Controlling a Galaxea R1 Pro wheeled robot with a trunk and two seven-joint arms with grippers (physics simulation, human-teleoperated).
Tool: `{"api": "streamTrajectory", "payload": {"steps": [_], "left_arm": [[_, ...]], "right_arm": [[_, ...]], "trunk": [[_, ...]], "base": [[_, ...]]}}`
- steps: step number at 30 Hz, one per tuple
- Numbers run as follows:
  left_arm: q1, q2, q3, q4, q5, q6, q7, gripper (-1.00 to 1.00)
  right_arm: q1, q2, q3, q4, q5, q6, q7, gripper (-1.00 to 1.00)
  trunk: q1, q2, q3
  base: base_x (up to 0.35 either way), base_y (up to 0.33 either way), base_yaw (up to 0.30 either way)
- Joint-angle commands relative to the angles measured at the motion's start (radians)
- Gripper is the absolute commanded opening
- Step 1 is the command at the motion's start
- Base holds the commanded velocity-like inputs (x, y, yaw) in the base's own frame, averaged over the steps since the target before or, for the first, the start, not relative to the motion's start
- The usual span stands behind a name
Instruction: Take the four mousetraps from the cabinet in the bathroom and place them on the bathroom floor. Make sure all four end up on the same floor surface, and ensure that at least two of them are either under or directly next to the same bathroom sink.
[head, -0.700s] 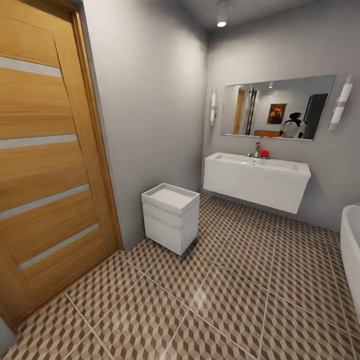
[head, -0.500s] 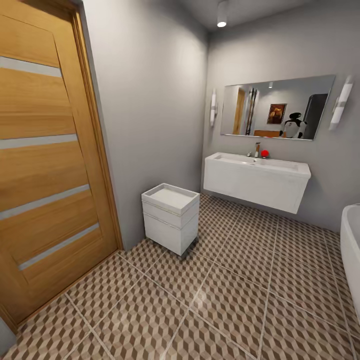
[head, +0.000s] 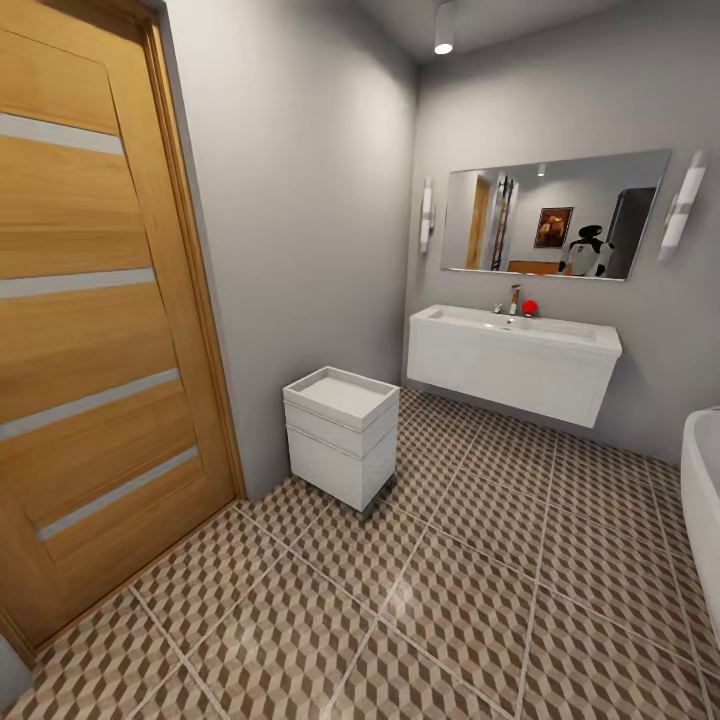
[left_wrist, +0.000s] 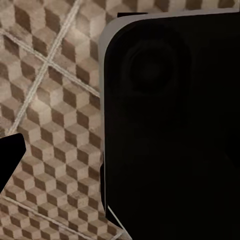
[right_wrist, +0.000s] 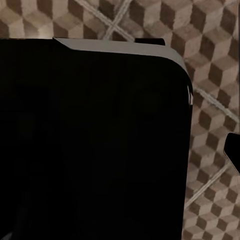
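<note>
The wide white rectangular wall-hung bathroom sink (head: 513, 362) with its chrome tap is hanging on the far grey wall under a long mirror (head: 555, 216), and no tan mousetraps or orange-brown cabinet are appearing anywhere here. Nothing is shifting against the two earlier head pictures, so the robot is probably pausing at the doorway and the fetching is not yet begun. The brown, beige and white cube-patterned bathroom floor (head: 470, 590) is stretching out from the sink past a small white boxy drawer unit (head: 341, 434) towards a tall wooden door (head: 95, 300). Whether either gripper's jaws are apart or together, I cannot tell.
</note>
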Motion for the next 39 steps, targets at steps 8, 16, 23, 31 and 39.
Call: {"api": "streamTrajectory", "payload": {"steps": [8,16,23,31,39], "left_arm": [[0.001,0.010,0.001,-0.043,-0.001,-0.012,0.002,1.00],[-0.001,0.028,0.004,-0.088,0.000,0.006,0.006,1.00],[-0.002,0.029,0.004,-0.128,0.000,0.045,0.007,1.00],[-0.006,0.023,0.006,-0.646,0.002,0.229,0.009,1.00],[-0.007,0.035,0.006,-0.691,0.003,0.228,0.022,1.00]], "right_arm": [[-0.001,-0.007,0.000,-0.013,0.001,-0.048,-0.002,1.00],[-0.001,-0.009,0.000,-0.051,0.004,-0.093,-0.005,1.00],[-0.001,-0.009,0.000,-0.091,0.005,-0.132,-0.020,1.00],[-0.012,-0.009,0.000,-0.553,0.019,-0.037,-0.025,1.00],[-0.044,-0.009,0.001,-0.595,0.115,-0.032,-0.008,1.00]], "trunk": [[0.000,0.000,-0.001],[0.000,0.000,-0.001],[0.000,0.000,-0.001],[0.000,0.000,-0.001],[0.000,0.000,-0.001]], "base": [[0.000,0.000,0.000],[0.000,0.000,0.000],[0.000,0.000,0.000],[0.000,0.000,0.000],[0.000,0.000,0.000]]}}
